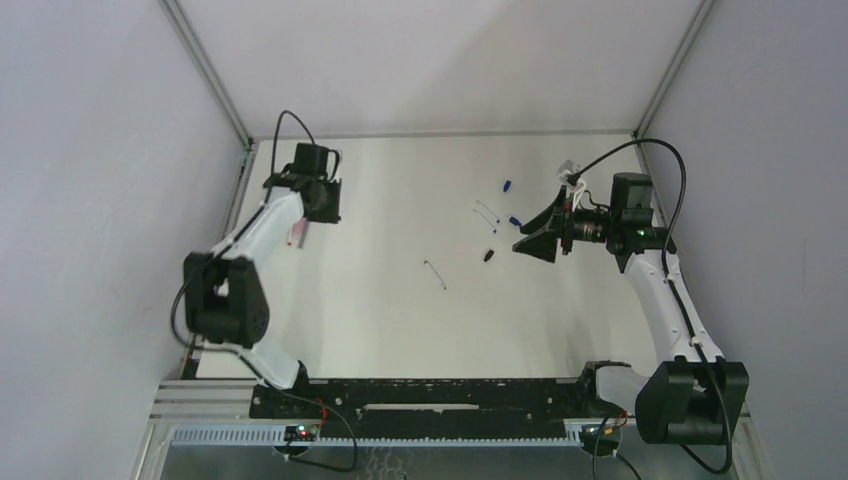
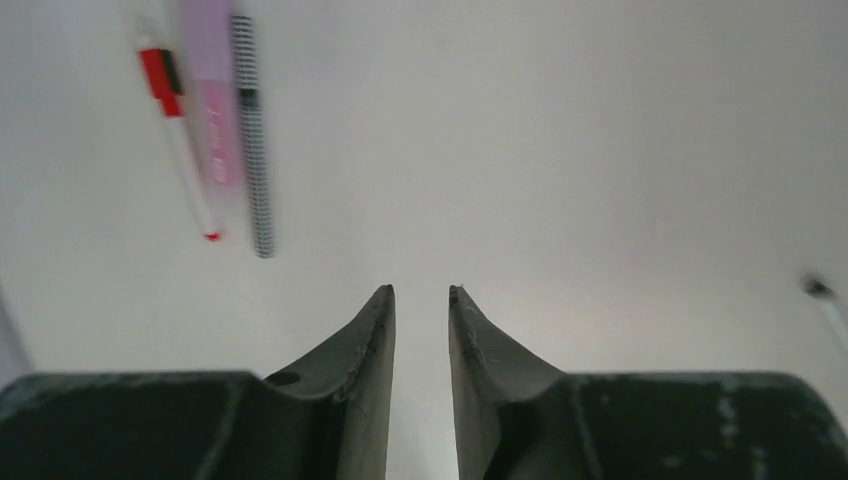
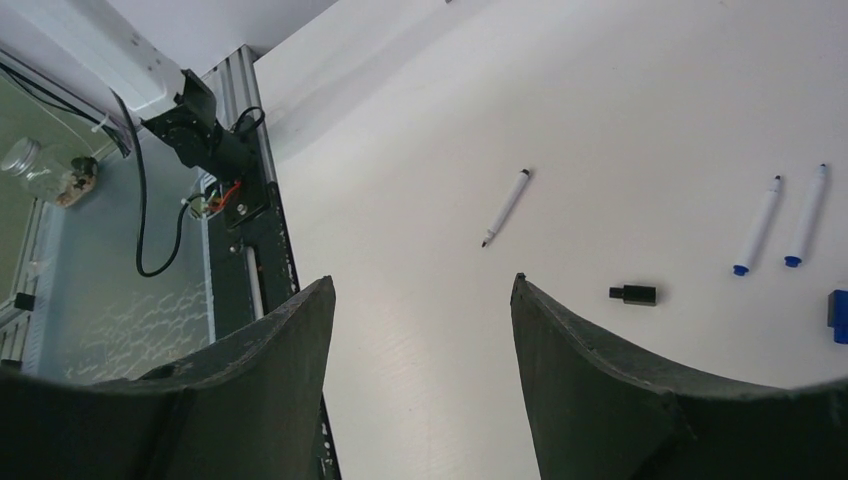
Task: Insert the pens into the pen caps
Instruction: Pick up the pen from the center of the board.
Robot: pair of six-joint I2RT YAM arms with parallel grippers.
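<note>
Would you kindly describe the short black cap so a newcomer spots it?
Find the right arm's fingers above the white table. Just past them lies the short black plastic cap, near two blue-tipped white pens; it alone is stubby and black.

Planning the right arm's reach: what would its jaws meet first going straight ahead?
Likely only open air; the right gripper aims just beside the thin white pen, though depth is unclear.
</note>
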